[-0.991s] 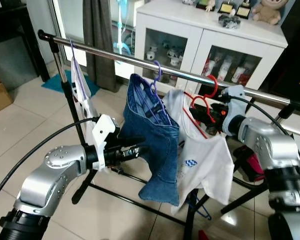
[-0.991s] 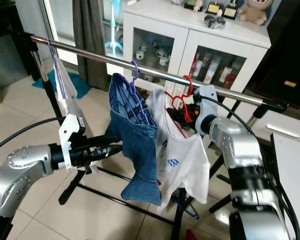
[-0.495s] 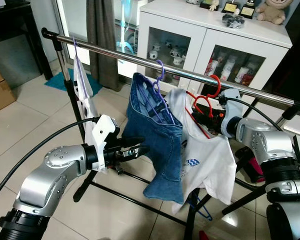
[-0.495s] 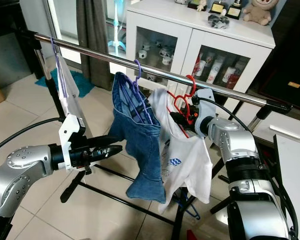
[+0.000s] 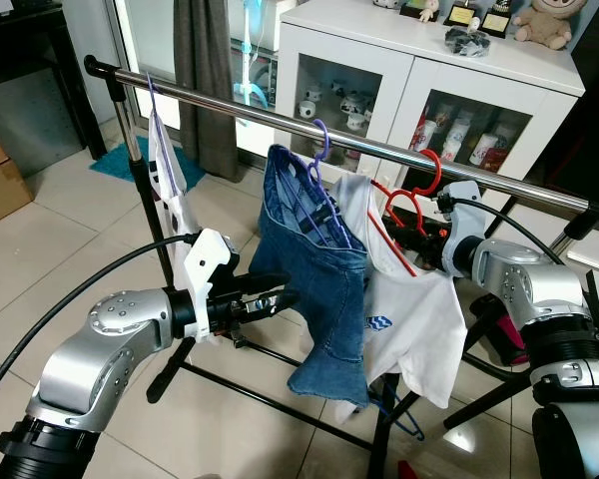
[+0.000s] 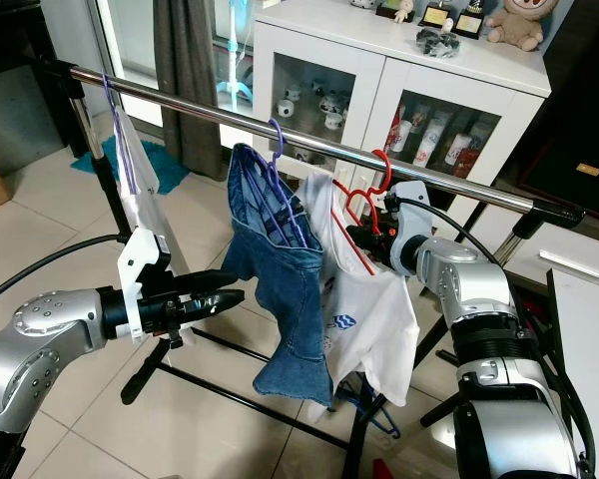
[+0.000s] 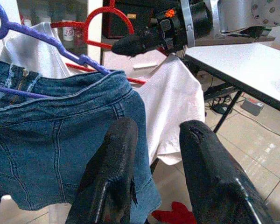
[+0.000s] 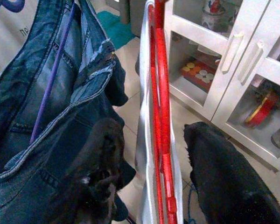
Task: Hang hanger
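shirt [image 5: 414,319] hides most of the red hanger [image 5: 411,205] (hooked on rail [image 5: 280,122]); right hand [image 8: 151,154] open around it.

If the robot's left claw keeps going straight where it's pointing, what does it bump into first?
Most likely the blue denim garment. The left claw, fingers open, points right at the cloth hanging from the purple hanger on the rail. The white shirt hangs beyond it. Exact depth is hard to judge.
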You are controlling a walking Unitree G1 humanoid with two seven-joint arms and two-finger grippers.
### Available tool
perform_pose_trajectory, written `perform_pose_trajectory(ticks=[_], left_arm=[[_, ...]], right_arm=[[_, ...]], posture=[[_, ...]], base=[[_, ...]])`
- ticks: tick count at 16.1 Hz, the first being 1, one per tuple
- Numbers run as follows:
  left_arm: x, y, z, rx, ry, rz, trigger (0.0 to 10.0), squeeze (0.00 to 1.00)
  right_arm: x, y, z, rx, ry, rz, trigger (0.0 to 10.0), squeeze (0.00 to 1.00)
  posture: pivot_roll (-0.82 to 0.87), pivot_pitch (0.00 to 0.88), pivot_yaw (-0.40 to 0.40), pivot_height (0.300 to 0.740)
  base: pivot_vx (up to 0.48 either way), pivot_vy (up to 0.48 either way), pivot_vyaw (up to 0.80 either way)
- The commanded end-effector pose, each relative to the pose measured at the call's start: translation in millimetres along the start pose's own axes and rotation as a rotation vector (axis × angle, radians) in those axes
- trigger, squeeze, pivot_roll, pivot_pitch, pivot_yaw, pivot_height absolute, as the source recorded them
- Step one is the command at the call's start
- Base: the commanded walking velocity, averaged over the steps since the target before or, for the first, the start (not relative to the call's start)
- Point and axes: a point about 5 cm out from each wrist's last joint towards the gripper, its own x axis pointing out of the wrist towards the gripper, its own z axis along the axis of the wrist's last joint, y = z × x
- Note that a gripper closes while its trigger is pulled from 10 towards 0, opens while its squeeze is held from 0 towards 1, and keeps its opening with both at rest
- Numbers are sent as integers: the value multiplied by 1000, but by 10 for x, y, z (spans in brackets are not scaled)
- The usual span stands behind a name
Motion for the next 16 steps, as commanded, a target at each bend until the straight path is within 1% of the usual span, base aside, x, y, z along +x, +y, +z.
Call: perform_pose_trajectory(ticks=[1, 8, 16], left_arm=[[15, -3, 61, 32, -7, -7, 10000, 0], [-3, 14, 48, 36, -9, 3, 10000, 0], [-21, 24, 28, 39, -4, 9, 10000, 0]], right_arm=[[-22, -45, 105, -3, -29, -15, 0, 0], [-4, -27, 109, -14, -30, -8, 0, 0], [-21, 31, 102, -6, -72, 5, 0, 0]], posture=[[-62, 0, -95, 740], [-57, 0, -100, 740], [-58, 0, -90, 740]], base=[[0, 0, 0], [0, 0, 0], [0, 0, 0]])
